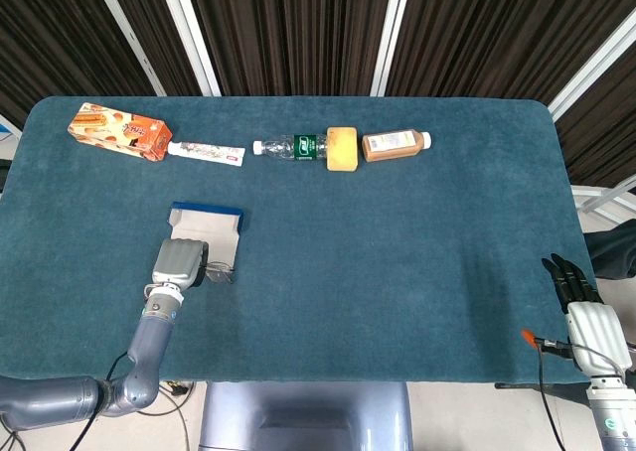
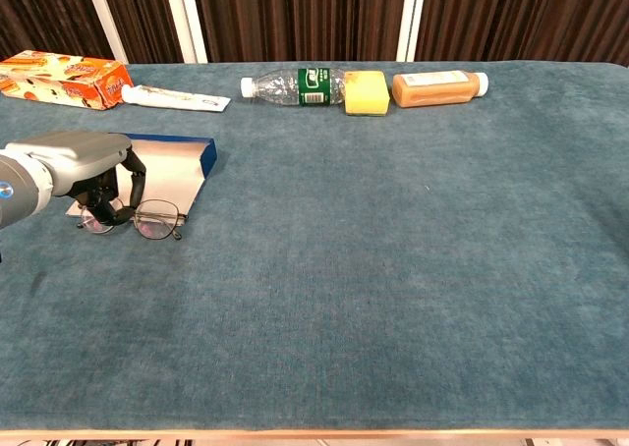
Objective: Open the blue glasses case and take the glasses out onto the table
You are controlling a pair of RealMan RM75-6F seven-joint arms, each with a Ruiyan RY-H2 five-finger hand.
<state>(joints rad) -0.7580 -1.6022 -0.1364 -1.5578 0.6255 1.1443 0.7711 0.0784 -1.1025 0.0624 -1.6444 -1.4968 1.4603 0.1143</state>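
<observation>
Fuzzy teal tabletop [image 2: 393,269], flat blue glasses case [image 2: 175,166] lying open at its left side, grey left hand [image 2: 84,171] with dark fingers [image 2: 116,202] curled onto thin wire-rimmed glasses [image 2: 147,220] just beside it, right hand [image 1: 586,312] released at the edge.

Far edge: snack box [image 1: 119,132], tube [image 1: 206,152], bottle [image 1: 289,147], sponge [image 1: 342,148], perhaps juice bottle [image 1: 396,144].

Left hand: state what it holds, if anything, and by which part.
The left hand has its fingers at the glasses, around the left lens end of the frame; a closed grip cannot be confirmed. The right hand holds nothing.
</observation>
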